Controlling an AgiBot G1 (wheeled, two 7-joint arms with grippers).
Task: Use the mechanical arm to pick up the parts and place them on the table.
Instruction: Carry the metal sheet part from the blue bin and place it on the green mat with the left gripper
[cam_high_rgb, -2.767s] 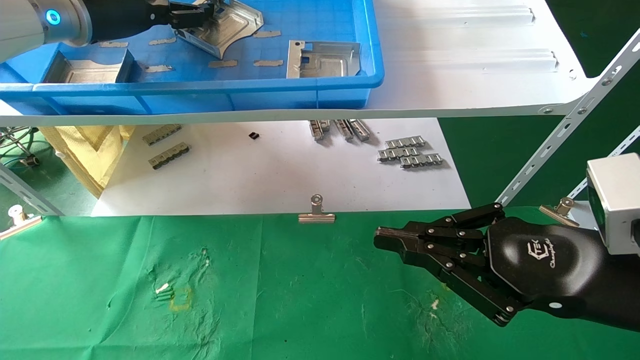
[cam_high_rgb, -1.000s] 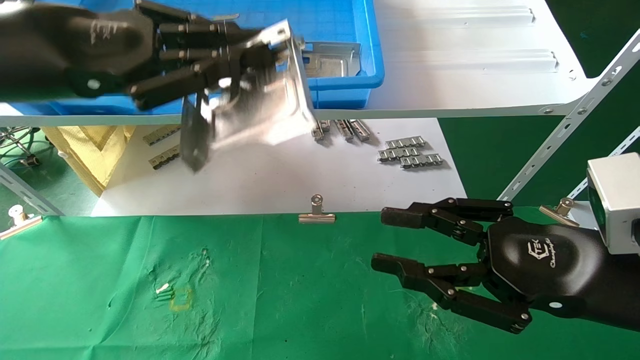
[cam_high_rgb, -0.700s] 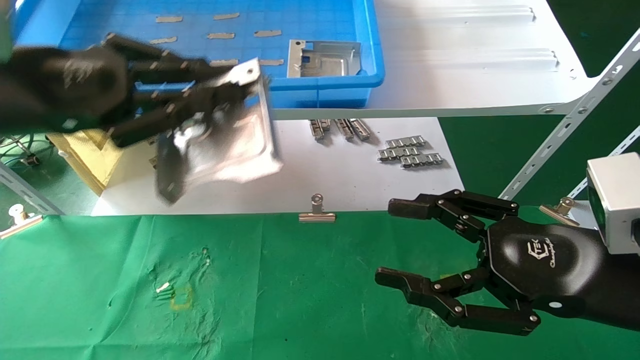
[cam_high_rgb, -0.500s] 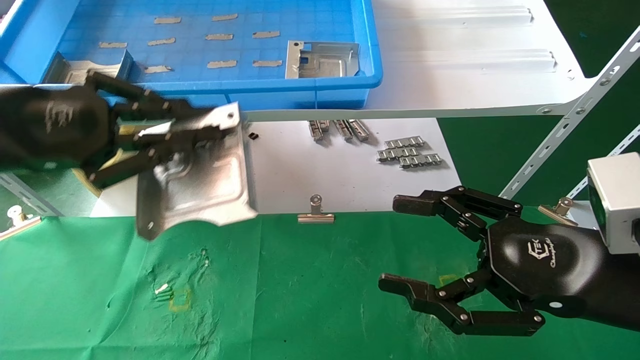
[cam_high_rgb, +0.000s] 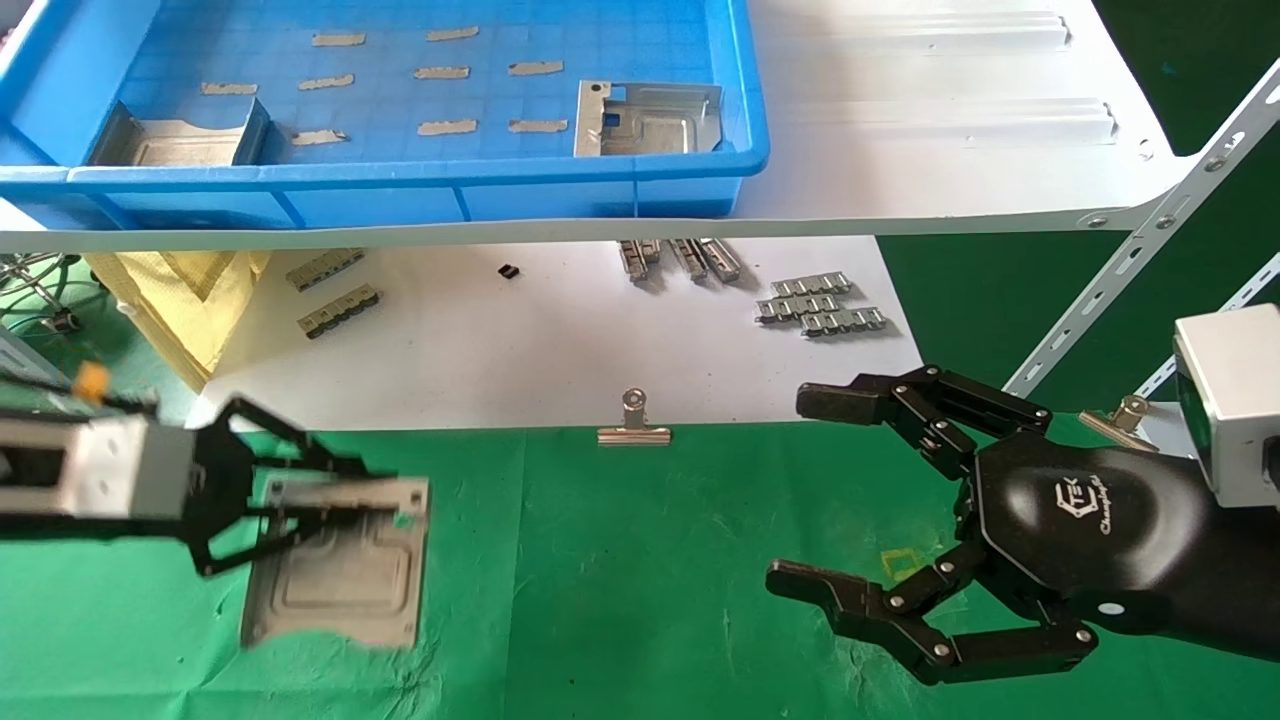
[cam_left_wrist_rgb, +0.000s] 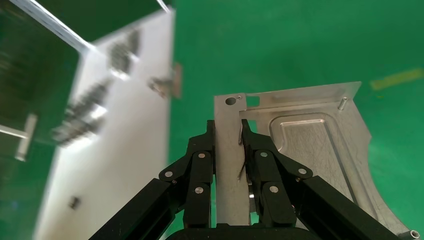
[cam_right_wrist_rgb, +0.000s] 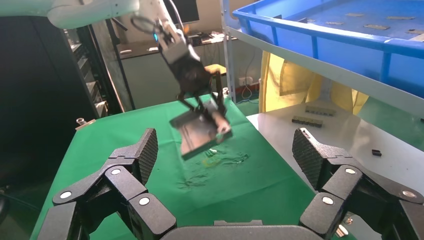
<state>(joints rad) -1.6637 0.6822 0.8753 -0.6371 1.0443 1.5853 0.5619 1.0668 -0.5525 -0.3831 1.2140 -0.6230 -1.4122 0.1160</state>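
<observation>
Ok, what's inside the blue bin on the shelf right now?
The blue bin holds two silver parts, one at its left end and one at the right, plus grey strips on its floor. Its near wall hides their lower edges.

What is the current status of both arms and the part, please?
Left tool shut on the metal part, held above the green table. Right tool open, idle over the table. Two parts remain in blue bin. Nothing in the way.

I'm seeing a silver grooved plate (cam_high_rgb: 340, 575), wrinkled green cloth (cam_high_rgb: 620, 590), a blue bin (cam_high_rgb: 400, 185), my glossy black fingers (cam_high_rgb: 880, 605).
</observation>
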